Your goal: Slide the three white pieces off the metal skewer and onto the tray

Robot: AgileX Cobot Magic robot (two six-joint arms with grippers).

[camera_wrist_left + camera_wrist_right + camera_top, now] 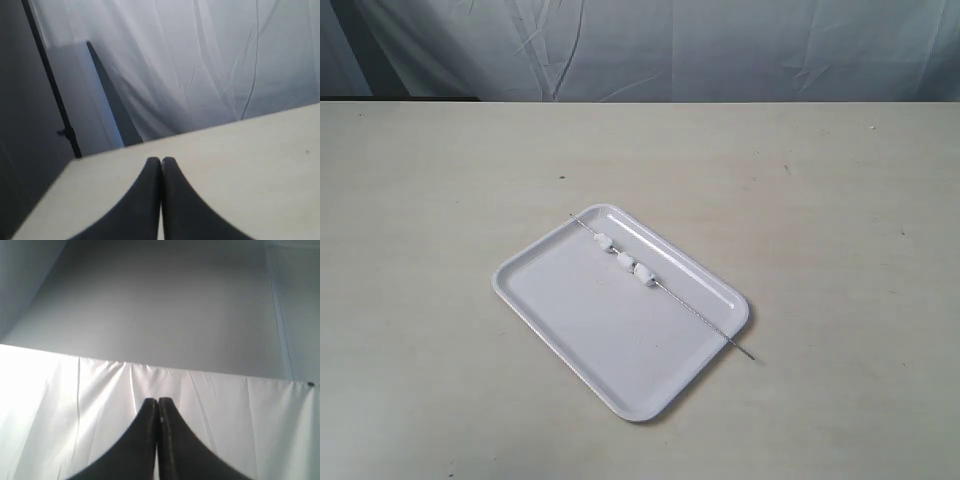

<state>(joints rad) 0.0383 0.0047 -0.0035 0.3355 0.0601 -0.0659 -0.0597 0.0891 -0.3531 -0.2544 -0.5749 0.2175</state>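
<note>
The desk (840, 200) is wide and bare around the tray (580, 320), which lies at an angle near the middle with nothing holding it down. My guess is it is light, so a sideways push during the work could slide or spin it.

Neither arm shows in the exterior view. The left jaws are pressed tip to tip and hold nothing, over a desk edge by the curtain. The right jaws are likewise closed and empty and face only curtain and wall. Both look well away from the tray, so each has a long approach and must open first. Coming down closed would knock things instead of gripping them.

The skewer (690, 305) lies across the tray just inside its far long rim. One end sticks out over the near right rim above the desk, and the other reaches the far corner. That overhanging end looks like the easiest place to grip. The rod is very thin, though, so a slightly off closure could miss it, flick it or roll it. Pressing down there could lever the far end up.

The three pieces (624, 261) are threaded close together on the far half and rest on the tray floor beside the rim. They look soft, so hard pinching may squash or jam them. If they are pushed towards the far tip, they could drop over the corner onto the desk.
</note>
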